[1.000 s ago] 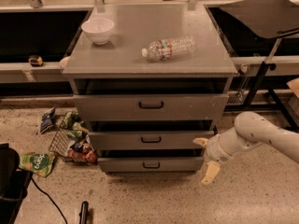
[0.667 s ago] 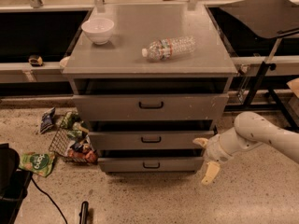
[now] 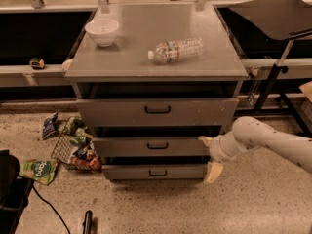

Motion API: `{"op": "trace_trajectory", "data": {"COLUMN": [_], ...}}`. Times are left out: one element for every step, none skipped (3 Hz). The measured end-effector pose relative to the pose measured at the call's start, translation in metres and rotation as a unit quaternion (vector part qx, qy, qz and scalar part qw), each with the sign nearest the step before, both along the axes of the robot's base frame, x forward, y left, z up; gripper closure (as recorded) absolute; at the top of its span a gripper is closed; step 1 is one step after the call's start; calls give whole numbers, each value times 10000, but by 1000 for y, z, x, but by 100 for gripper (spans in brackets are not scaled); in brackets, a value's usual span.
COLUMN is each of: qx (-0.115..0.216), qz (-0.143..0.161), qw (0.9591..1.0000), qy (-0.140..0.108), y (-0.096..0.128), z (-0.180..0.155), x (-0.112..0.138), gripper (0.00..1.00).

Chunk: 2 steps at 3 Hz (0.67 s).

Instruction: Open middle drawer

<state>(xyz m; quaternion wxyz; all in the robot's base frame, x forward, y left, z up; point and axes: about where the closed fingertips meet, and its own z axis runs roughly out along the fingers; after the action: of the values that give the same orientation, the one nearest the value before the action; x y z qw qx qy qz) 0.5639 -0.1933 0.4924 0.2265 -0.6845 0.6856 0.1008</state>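
Observation:
A grey cabinet (image 3: 156, 57) holds three drawers. The middle drawer (image 3: 122, 146) has a dark handle (image 3: 157, 146) and sits slightly forward of the cabinet body. My gripper (image 3: 209, 156) comes in from the right on a white arm (image 3: 273, 143). It sits by the right end of the middle drawer front. One cream finger (image 3: 205, 140) lies at the drawer's right corner, the other (image 3: 213, 172) hangs lower by the bottom drawer (image 3: 126, 171). The fingers stand spread apart and hold nothing.
A white bowl (image 3: 102, 31) and a lying plastic bottle (image 3: 176, 49) rest on the cabinet top. Snack bags (image 3: 40, 169) and a wire basket (image 3: 73, 152) lie on the floor at left. A black stand (image 3: 273, 77) is at right.

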Motion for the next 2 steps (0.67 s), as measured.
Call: {"op": "trace_trajectory", "data": {"qx": [-45, 101], "qz": [110, 198], "qw": [9992, 9981], "qy": [-392, -574], "y": [-4, -3], "z": [-11, -24], "x": [30, 55], "gripper": [0, 0]}}
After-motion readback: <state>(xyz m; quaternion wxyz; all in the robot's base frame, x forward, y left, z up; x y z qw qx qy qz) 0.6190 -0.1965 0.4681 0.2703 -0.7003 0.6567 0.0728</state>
